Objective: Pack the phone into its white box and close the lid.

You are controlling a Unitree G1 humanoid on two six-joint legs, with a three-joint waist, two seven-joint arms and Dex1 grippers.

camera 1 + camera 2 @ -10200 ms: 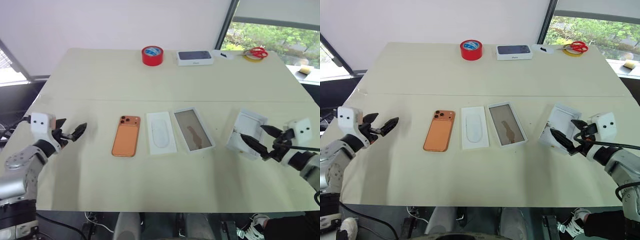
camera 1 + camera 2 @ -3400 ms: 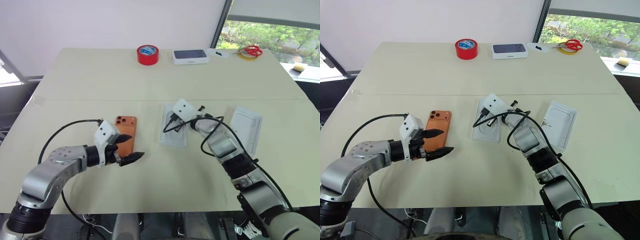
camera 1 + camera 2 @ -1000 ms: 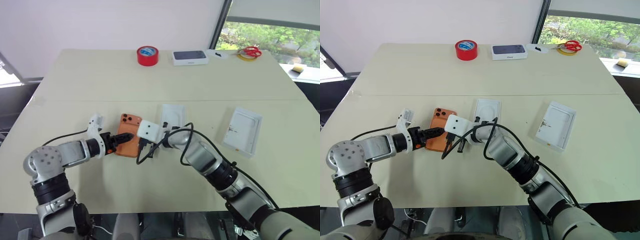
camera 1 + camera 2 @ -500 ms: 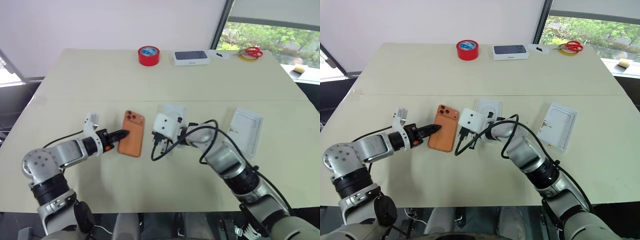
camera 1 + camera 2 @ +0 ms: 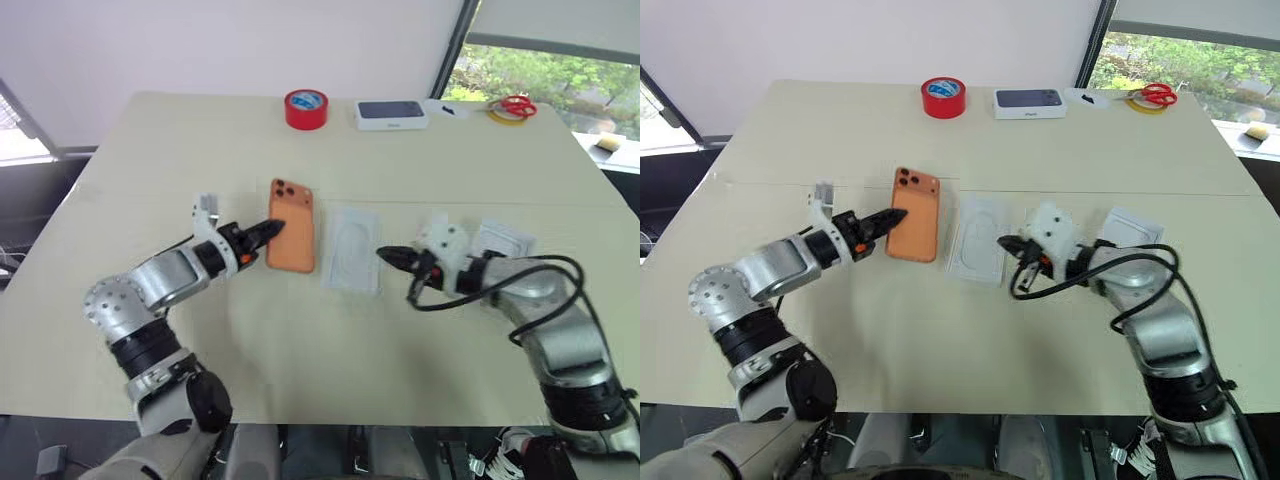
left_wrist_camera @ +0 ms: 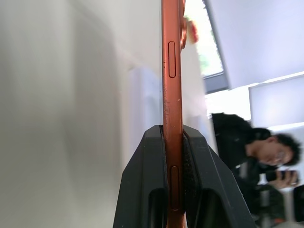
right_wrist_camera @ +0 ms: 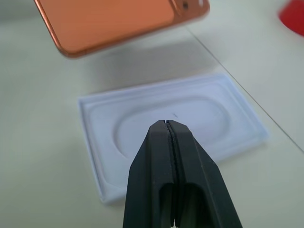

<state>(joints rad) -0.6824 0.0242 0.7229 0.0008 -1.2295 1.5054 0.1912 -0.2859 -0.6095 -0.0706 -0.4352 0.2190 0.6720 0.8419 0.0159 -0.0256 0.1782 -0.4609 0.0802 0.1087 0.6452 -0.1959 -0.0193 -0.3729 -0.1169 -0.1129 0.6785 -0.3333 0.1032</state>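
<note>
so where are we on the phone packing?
Done: the left gripper is shut on the phone, lifted off the table. In hand: carrying it; the right gripper is shut, empty, beside the white tray with the oval outline. Left: phone into its box, lid on.

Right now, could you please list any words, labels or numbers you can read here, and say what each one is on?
None can be read.
Far white box: small mark on its front edge, too small to read.
Red tape roll: blue label on top, too blurred to read.
Phone: no writing visible.
</note>
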